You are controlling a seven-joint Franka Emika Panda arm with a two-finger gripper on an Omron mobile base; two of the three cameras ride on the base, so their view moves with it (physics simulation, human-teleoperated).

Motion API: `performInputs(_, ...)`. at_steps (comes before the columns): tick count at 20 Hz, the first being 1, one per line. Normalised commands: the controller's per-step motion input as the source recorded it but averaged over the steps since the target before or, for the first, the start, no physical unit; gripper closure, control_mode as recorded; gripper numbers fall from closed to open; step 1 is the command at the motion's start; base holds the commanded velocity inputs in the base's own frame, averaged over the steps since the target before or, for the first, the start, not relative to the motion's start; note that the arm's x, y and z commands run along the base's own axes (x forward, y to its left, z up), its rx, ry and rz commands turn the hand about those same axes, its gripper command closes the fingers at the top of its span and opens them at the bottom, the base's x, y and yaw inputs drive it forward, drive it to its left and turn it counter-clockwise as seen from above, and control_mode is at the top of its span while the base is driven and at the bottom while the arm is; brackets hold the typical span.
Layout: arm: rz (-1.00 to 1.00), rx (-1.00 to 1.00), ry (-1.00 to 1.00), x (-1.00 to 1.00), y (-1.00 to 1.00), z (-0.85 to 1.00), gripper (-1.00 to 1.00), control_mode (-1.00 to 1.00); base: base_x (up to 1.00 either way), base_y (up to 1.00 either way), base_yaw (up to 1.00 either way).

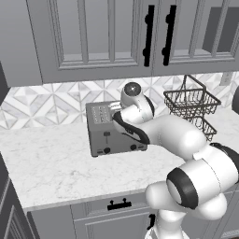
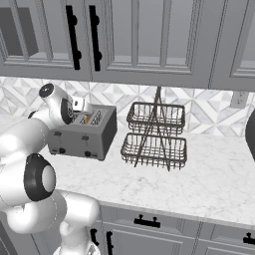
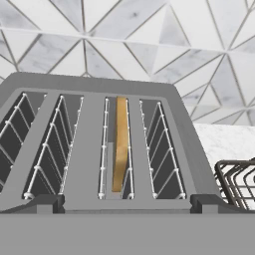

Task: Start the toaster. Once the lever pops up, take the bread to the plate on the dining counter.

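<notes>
The grey four-slot toaster (image 1: pixel 109 133) stands on the marble top against the tiled wall, also seen as the toaster (image 2: pixel 82 134) from the other side. A thin golden slice of bread (image 3: pixel 119 144) stands on edge, sunk deep in the third slot from the left; the bread (image 2: pixel 87 118) peeks out there too. My gripper (image 3: pixel 127 203) hovers just above the toaster's top, open, with its fingertips (image 3: pixel 46 201) spread wide on either side of the bread's slot and holding nothing. Two dark levers (image 1: pixel 106 135) and two black knobs (image 1: pixel 106 150) show on the front. The plate and the dining counter are out of view.
A two-tier black wire basket (image 2: pixel 155 137) stands right of the toaster, close to my forearm, and appears as the basket (image 1: pixel 191 105). Grey upper cabinets with black handles (image 1: pixel 148 35) hang overhead. Bare marble top (image 1: pixel 46 163) spreads left and in front. A dark object (image 2: pixel 250 132) sits at the far right.
</notes>
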Motion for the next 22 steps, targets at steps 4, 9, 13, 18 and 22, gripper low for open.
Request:
performInputs(4,0.00,0.00,0.00,0.00,0.00,0.00,-1.00,-1.00,0.00,0.00,0.00)
performInputs(9,0.00,0.00,0.00,0.00,0.00,0.00,-1.00,-1.00,0.00,0.00,0.00)
performInputs(13,0.00,0.00,0.00,0.00,0.00,0.00,-1.00,-1.00,0.00,0.00,0.00)
performInputs(18,0.00,0.00,0.00,0.00,0.00,0.00,-1.00,-1.00,0.00,0.00,0.00)
performInputs(22,0.00,0.00,0.00,0.00,0.00,0.00,-1.00,-1.00,0.00,0.00,0.00)
